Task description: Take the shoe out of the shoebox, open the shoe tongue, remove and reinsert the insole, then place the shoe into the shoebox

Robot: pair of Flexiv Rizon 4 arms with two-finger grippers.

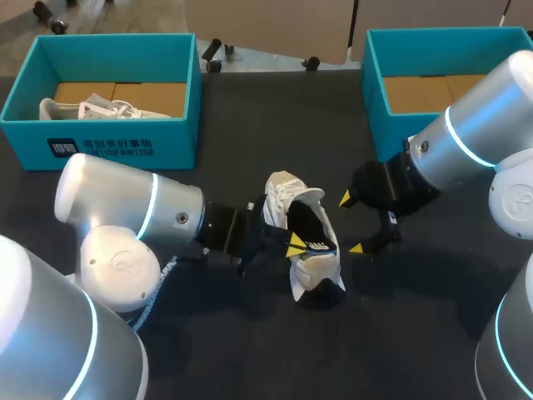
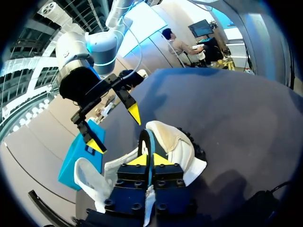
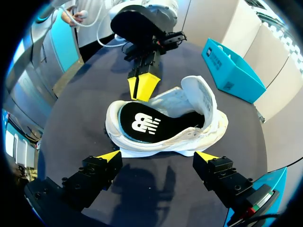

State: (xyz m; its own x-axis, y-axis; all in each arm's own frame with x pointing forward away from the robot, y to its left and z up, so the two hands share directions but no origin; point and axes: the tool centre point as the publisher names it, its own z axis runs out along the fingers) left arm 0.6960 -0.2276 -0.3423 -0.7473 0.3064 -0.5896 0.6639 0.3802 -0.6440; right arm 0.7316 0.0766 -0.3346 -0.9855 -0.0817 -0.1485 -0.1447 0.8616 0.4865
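Head view gives you the shoe (image 1: 315, 268) standing upright on the dark table (image 1: 250, 350), between the left shoebox (image 1: 125, 148) and the right shoebox (image 1: 376, 100), with its black insole (image 1: 312, 227) showing. Your left gripper (image 1: 296, 247) pinches the insole. Your right gripper (image 1: 351, 223) hangs just beside the shoe, fingers spread.

A robot lab by the look of it, my silver left arm (image 1: 125, 208) and right arm (image 1: 479, 137) ringed in blue light, over one dark desk (image 1: 275, 125), teal left shoebox (image 1: 125, 146) and right shoebox (image 1: 379, 100) at its far edge, white shoe (image 1: 283, 192) between my arms
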